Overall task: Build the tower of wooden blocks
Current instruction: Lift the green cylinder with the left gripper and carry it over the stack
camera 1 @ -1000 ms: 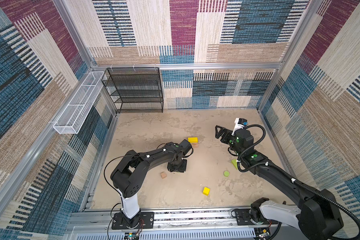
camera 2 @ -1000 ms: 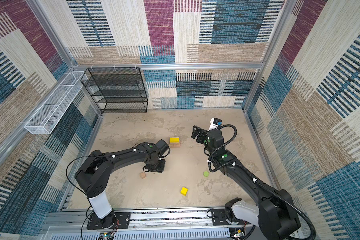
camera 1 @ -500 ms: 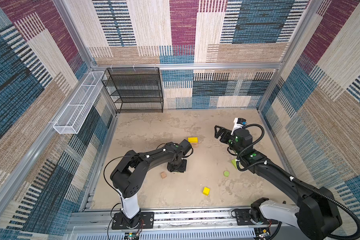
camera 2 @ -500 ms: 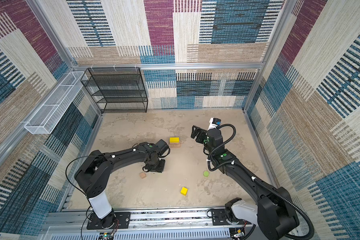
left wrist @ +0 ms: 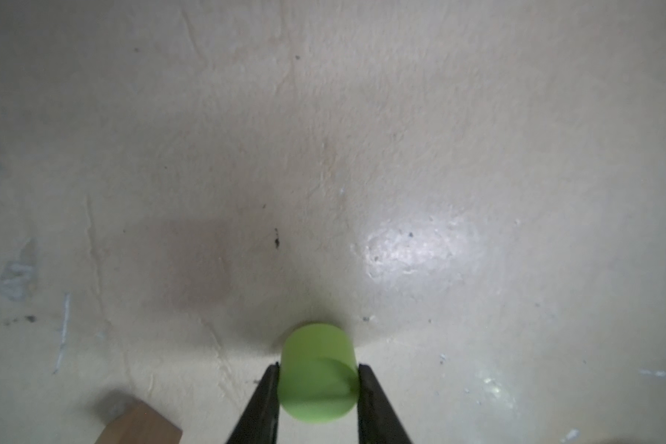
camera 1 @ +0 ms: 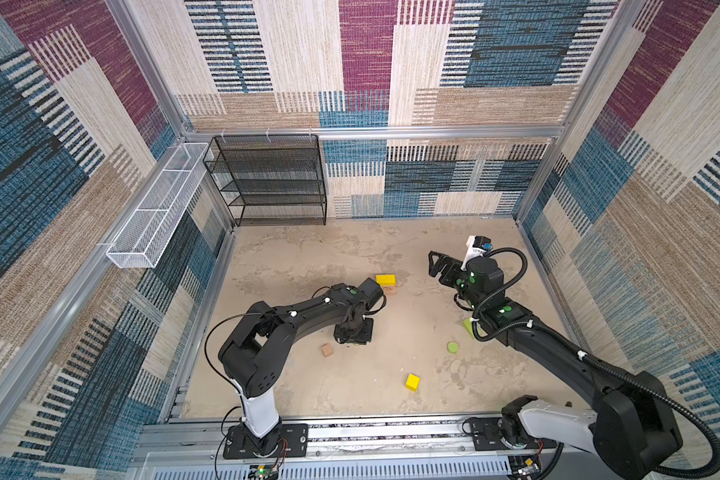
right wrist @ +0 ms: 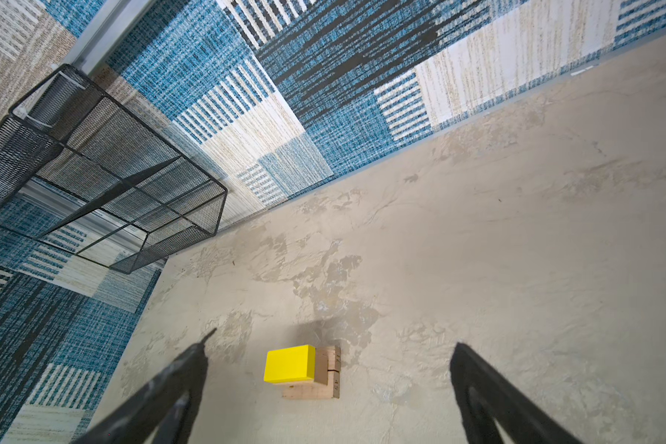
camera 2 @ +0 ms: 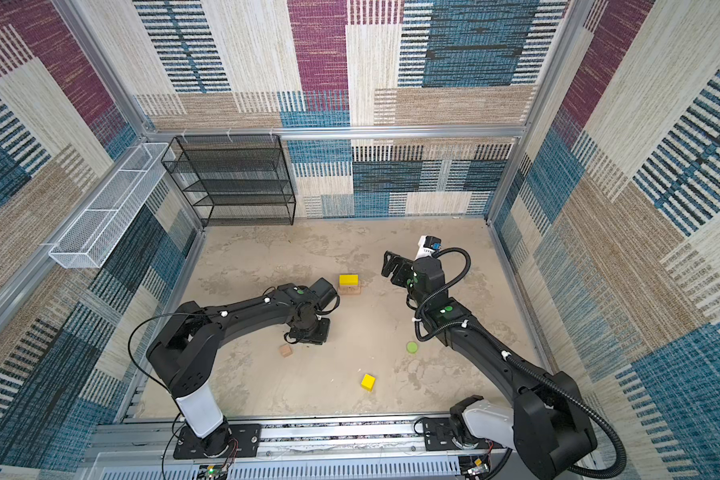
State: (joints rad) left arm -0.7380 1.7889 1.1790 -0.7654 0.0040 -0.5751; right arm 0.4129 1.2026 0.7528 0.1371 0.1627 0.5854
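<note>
The wood block tower stands at the middle back as a yellow bar [camera 1: 385, 280] [camera 2: 348, 280] [right wrist: 290, 363] lying on tan bars [right wrist: 325, 378]. My left gripper [camera 1: 352, 332] [camera 2: 308, 332] [left wrist: 318, 367] points straight down, shut on a lime green disc [left wrist: 318, 378] close to the floor. A tan cube [camera 1: 327, 350] [camera 2: 285, 351] [left wrist: 139, 424] lies just beside it. My right gripper [camera 1: 437, 264] [camera 2: 391, 266] [right wrist: 333, 342] hangs open and empty, facing the stack from the right. A yellow cube [camera 1: 412, 382] [camera 2: 368, 382] and a second green disc [camera 1: 453, 347] [camera 2: 412, 347] lie loose. My right arm half hides a lime green bar [camera 1: 469, 327].
A black mesh shelf [camera 1: 273, 178] [right wrist: 93, 165] stands against the back wall at the left. A white wire basket [camera 1: 154, 212] hangs on the left wall. Patterned walls close in the sandy floor [camera 1: 308, 257] on three sides, and a metal rail [camera 1: 350, 432] runs along the front.
The right gripper has edged slightly to the left, towards the stack. The left arm has stayed in place over the green disc.
</note>
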